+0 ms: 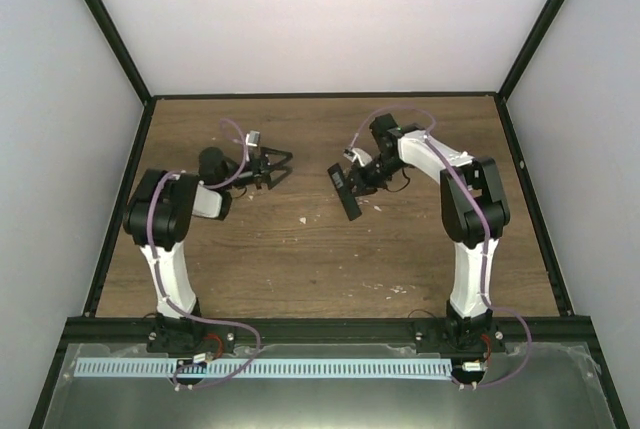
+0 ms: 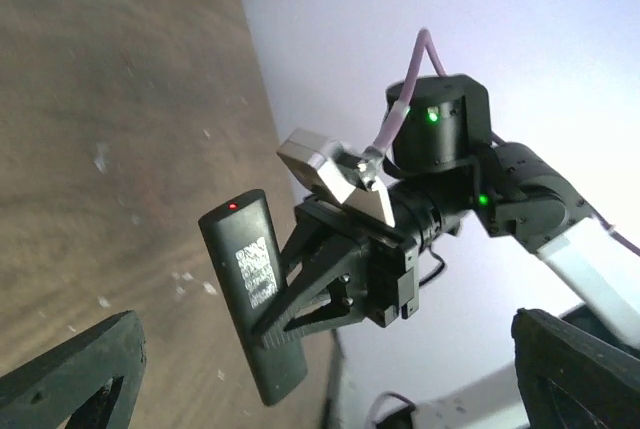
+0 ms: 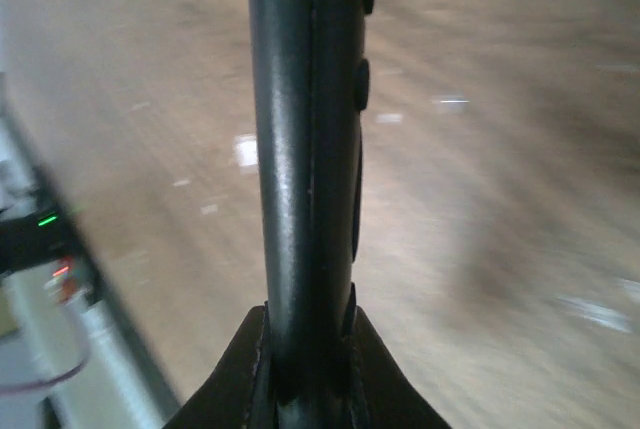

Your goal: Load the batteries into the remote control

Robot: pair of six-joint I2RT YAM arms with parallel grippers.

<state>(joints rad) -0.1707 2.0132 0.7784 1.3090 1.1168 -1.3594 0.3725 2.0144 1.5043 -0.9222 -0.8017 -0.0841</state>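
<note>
No batteries in sight; remote control [image 1: 345,192] gripped.
The left gripper [image 1: 274,165] hung wide open and empty over the scuffed wood-grain table [image 1: 300,269]; the right gripper [image 1: 358,181] was clamped on the slim, matte black remote control, held clear of it. Whether batteries were loaded could not be told.

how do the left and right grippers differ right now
The left gripper has its fingers spread wide; the right gripper has them closed. The left gripper is empty; the right gripper holds the remote control near one end. Both are black and face each other.
</note>
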